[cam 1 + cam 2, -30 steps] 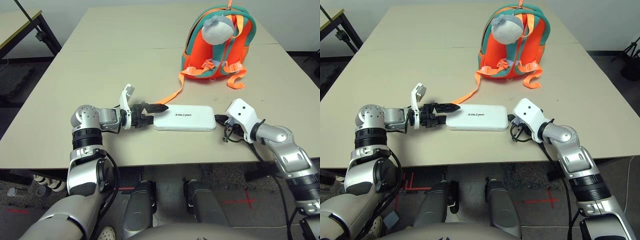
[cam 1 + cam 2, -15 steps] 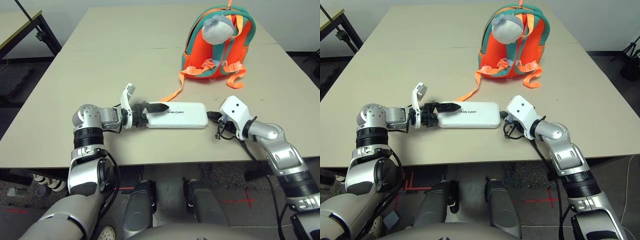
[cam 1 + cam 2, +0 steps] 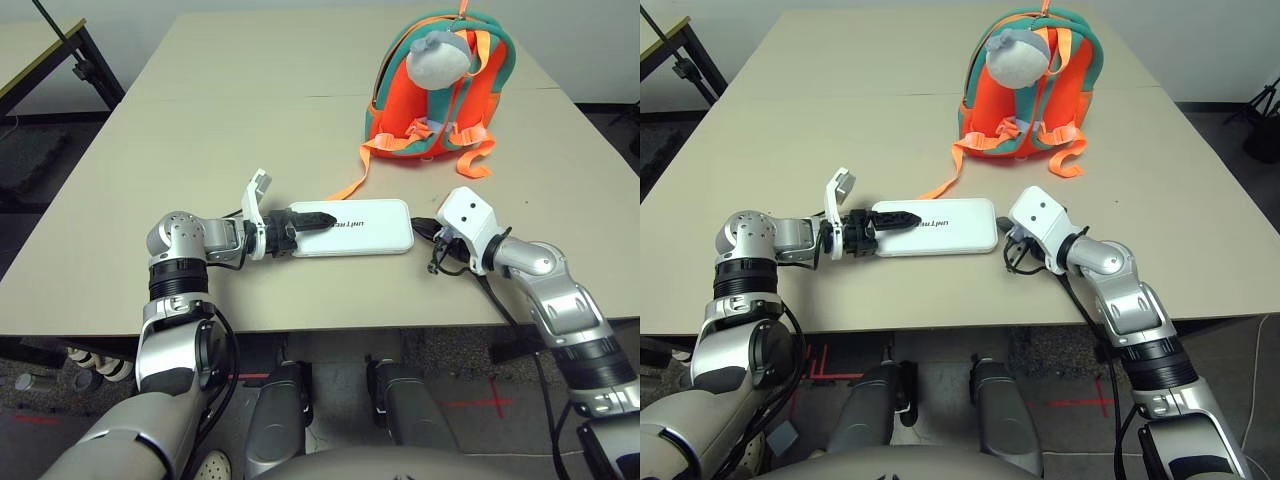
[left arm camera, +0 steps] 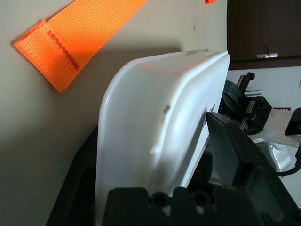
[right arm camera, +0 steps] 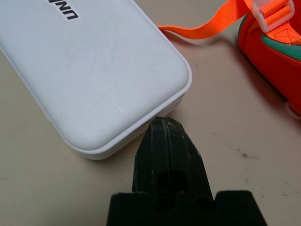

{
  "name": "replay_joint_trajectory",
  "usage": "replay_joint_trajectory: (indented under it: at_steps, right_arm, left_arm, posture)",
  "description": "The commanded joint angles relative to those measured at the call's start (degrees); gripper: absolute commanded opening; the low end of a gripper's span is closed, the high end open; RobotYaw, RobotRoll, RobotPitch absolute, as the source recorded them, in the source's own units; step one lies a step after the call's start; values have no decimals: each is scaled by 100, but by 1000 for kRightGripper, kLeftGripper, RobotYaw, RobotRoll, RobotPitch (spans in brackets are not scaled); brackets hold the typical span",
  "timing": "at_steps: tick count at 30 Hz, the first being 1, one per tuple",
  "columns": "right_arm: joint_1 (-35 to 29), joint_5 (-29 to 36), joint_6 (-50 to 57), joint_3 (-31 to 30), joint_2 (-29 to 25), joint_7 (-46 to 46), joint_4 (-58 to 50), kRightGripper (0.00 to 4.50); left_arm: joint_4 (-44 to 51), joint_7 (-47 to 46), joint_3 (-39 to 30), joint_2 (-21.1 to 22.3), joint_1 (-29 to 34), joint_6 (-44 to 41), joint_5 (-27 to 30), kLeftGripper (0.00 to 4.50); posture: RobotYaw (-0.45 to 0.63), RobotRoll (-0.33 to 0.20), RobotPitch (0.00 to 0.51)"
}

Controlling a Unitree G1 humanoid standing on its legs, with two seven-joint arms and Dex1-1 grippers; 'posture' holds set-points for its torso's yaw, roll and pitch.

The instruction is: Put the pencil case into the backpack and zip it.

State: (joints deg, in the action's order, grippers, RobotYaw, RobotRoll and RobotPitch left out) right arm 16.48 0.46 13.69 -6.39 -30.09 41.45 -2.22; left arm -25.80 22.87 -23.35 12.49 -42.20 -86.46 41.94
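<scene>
The white pencil case (image 3: pixel 360 227) lies flat on the table near its front edge, dark lettering up. My left gripper (image 3: pixel 305 222) holds its left end, one black finger on top and one below; in the left wrist view both fingers press against the case (image 4: pixel 155 132). My right gripper (image 3: pixel 424 229) is shut, and its tip (image 5: pixel 163 129) touches the case's right end (image 5: pixel 94 70). The orange and teal backpack (image 3: pixel 430 90) stands upright further back, straps facing me, with a grey-white plush charm (image 3: pixel 437 55) hanging near its top.
A long orange strap (image 3: pixel 345 185) trails from the backpack across the table to just behind the case. The table's front edge (image 3: pixel 350 325) runs close below both arms. A second dark-framed table (image 3: pixel 40 60) stands at the far left.
My right gripper has pushed the pencil case leftward, so its left end now sits deep between the left gripper's fingers. Those fingers have closed in on it.
</scene>
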Motion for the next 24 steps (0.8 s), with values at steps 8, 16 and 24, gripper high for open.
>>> replay_joint_trajectory:
  at_steps: [8,16,24]
  right_arm:
    - [30,-97,-219,-164,90,-37,136,1693]
    - [35,-144,-297,-161,121,-76,231,4500]
    - [-26,-188,-391,-174,123,-114,300,4500]
  left_arm:
    - [495,-65,-217,-225,-158,-90,152,3239]
    - [708,-105,-233,-301,-169,21,170,3239]
    - [1312,238,238,-99,-59,1630,-185,3239]
  posture:
    - [-93,0,152]
    - [-94,0,153]
    - [-96,0,159]
